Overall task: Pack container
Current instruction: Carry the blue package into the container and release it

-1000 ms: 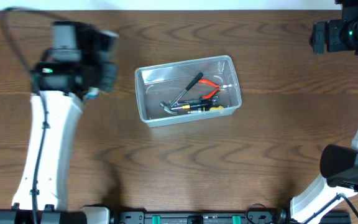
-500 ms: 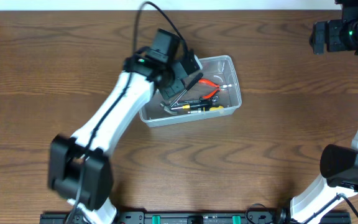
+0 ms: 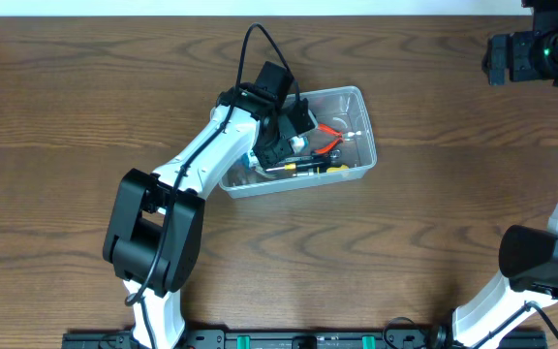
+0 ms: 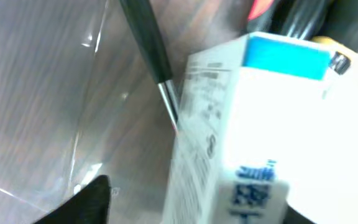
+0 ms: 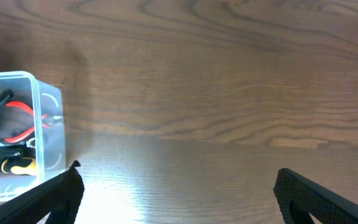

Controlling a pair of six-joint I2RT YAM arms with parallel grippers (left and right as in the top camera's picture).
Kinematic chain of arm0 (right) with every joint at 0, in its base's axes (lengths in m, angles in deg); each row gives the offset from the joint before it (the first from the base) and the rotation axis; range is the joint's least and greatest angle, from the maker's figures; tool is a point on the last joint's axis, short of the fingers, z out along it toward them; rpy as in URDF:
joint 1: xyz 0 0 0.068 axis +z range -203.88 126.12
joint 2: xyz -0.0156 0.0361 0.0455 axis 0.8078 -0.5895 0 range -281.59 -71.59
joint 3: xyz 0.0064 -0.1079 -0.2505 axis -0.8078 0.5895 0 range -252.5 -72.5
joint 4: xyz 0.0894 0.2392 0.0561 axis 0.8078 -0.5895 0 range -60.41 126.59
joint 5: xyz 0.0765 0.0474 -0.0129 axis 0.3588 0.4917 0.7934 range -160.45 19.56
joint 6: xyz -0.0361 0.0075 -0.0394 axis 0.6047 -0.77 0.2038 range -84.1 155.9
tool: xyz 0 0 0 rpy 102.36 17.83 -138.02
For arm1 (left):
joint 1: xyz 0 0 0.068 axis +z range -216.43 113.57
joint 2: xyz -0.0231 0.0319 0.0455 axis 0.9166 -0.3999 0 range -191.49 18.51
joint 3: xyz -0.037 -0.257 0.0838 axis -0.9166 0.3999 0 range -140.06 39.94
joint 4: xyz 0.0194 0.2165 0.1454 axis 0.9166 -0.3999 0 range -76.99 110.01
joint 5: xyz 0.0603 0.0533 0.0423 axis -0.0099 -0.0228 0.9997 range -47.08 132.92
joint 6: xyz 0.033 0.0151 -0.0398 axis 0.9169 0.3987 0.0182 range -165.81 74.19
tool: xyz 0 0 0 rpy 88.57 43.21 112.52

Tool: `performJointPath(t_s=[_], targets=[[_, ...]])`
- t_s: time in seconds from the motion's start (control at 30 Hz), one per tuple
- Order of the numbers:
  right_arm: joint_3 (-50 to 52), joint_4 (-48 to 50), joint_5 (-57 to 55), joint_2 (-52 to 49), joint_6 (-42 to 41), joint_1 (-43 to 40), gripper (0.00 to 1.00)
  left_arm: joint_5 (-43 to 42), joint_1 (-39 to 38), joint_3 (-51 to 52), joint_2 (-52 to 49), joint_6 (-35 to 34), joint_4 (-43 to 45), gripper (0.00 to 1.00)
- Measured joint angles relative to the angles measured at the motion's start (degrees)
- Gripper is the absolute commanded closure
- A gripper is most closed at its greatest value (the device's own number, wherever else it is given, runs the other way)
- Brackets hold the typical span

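The container (image 3: 360, 94) is a clear tub at mid-table, also seen at the left edge of the right wrist view (image 5: 50, 99). In it lie a black-handled hammer (image 4: 146, 48), red pliers (image 3: 330, 134) and a yellow-handled screwdriver (image 3: 329, 169). My left gripper (image 3: 294, 132) reaches down into the tub. A small blue-and-white box (image 4: 253, 124) stands between its fingers, with a clear gap to the left finger (image 4: 89, 200); the jaws are open. My right gripper (image 5: 185, 199) hovers open and empty over bare wood to the right of the tub.
The left arm (image 3: 201, 160) stretches diagonally from the front left up to the tub. The right arm's base (image 3: 541, 262) stands at the front right and its wrist (image 3: 536, 53) at the far right corner.
The left arm has swung from the table's left side into the container with the box. Its jaws have parted from the box. The right arm has not moved.
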Motion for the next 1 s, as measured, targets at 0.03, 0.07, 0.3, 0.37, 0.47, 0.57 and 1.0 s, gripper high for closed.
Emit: performJointPath(t_s=[0.03, 0.07, 0.3, 0.37, 0.47, 0.57, 1.0], targets=[[0.0, 0.0, 0.0, 0.0, 0.0, 0.0, 0.01, -0.1, 0.0, 0.0, 0.0, 0.0, 0.0, 0.34], [0.0, 0.0, 0.0, 0.0, 0.0, 0.0, 0.01, 0.0, 0.0, 0.0, 0.0, -0.1, 0.0, 0.33], [0.0, 0.0, 0.0, 0.0, 0.0, 0.0, 0.01, 0.0, 0.0, 0.0, 0.8, -0.2, -0.1, 0.33], [0.0, 0.0, 0.0, 0.0, 0.0, 0.0, 0.01, 0.0, 0.0, 0.0, 2.3, -0.2, -0.6, 0.33], [0.0, 0.0, 0.0, 0.0, 0.0, 0.0, 0.01, 0.0, 0.0, 0.0, 6.7, -0.5, -0.9, 0.33], [0.0, 0.0, 0.0, 0.0, 0.0, 0.0, 0.01, 0.2, 0.0, 0.0, 13.6, -0.7, -0.7, 0.32], [0.0, -1.0, 0.1, 0.0, 0.0, 0.0, 0.01, 9.3, 1.3, 0.0, 26.6, -10.4, -5.6, 0.32]])
